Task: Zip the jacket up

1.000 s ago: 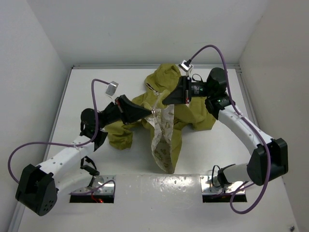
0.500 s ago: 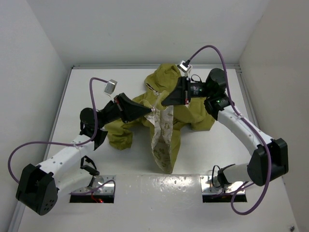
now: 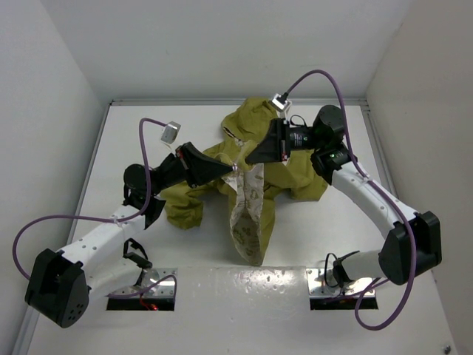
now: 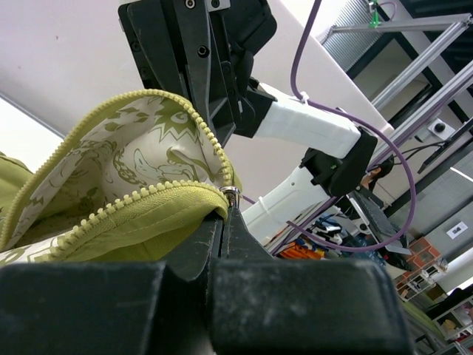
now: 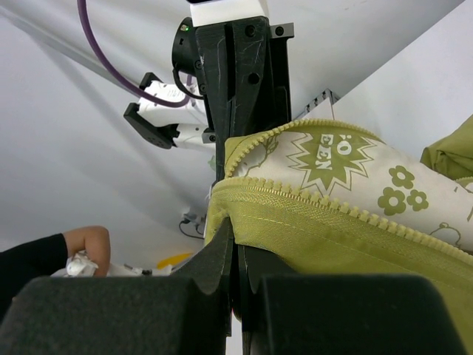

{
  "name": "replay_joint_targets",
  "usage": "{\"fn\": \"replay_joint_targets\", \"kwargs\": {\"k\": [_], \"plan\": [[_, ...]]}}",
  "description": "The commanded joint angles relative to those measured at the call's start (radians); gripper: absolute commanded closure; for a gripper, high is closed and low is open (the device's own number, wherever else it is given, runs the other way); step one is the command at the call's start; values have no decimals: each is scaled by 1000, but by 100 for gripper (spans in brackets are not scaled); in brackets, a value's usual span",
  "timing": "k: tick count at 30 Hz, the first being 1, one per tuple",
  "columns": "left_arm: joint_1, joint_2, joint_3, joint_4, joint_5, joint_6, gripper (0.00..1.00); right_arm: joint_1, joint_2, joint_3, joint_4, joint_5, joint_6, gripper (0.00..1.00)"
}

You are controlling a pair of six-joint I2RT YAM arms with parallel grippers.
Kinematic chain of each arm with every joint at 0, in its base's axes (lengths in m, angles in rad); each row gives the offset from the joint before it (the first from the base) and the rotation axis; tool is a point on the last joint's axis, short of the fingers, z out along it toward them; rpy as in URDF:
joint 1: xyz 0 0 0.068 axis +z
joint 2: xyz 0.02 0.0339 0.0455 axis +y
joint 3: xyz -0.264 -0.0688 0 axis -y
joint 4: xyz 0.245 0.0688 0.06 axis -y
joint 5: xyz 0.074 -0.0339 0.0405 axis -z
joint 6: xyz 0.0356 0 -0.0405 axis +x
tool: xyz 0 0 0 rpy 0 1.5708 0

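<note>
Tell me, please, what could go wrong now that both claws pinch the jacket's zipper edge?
The left claw and right claw each pinch only a thin edge of the olive-green soft fabric hooded jacket; it could slip free. Their tips nearly meet in the top view, so they might collide.

Left gripper [image 3: 231, 170] and right gripper [image 3: 251, 156] meet nose to nose over the jacket [image 3: 299, 174], both clamped on its fabric with hardly a gap between them. The heaped jacket blocks the middle of the table [image 3: 126, 140]. Bare tabletop lies open at far left and near right. 3 walls [image 3: 222, 44] hem the table, and 2 purple cables [image 3: 325, 74] arc above the arms.
</note>
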Motion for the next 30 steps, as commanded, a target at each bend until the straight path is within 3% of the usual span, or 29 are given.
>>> {"fn": "replay_joint_targets", "kwargs": {"k": [1, 20, 30], "plan": [[-8, -6, 41, 59, 0, 1, 100, 11, -19, 47, 53, -5, 9, 100], [-18, -15, 22, 59, 0, 1, 100, 11, -1, 64, 53, -5, 15, 100], [2, -15, 60, 81, 0, 1, 100, 40, -25, -5, 33, -25, 0, 100]]}}
